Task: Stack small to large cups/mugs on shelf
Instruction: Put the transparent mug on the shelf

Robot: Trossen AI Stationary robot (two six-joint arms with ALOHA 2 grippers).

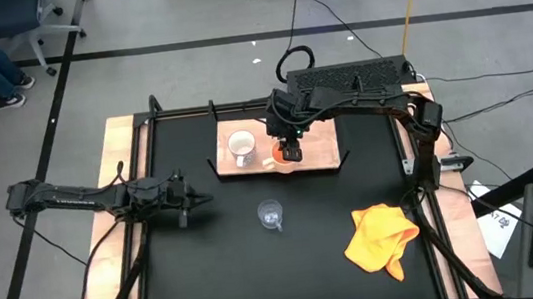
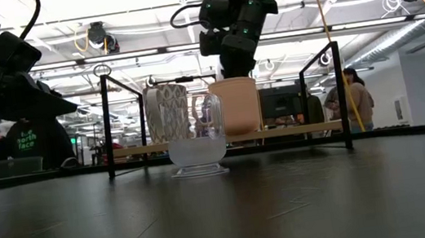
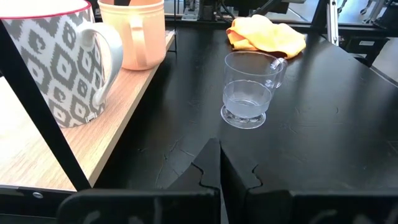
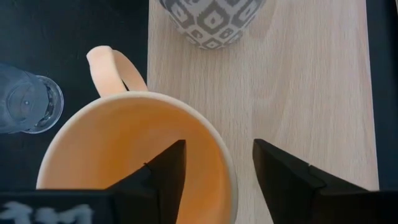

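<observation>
Right gripper (image 4: 216,163) sat over the orange mug (image 4: 134,155) on the shelf (image 4: 311,81), fingers apart and straddling the rim, one inside, one outside. Probably just setting it down beside the white patterned mug (image 1: 241,148). Glass cup (image 1: 271,213) sat out on the black table (image 1: 211,277), clear for a grab. Left gripper (image 1: 184,201) parked nearby, fingers together.
</observation>
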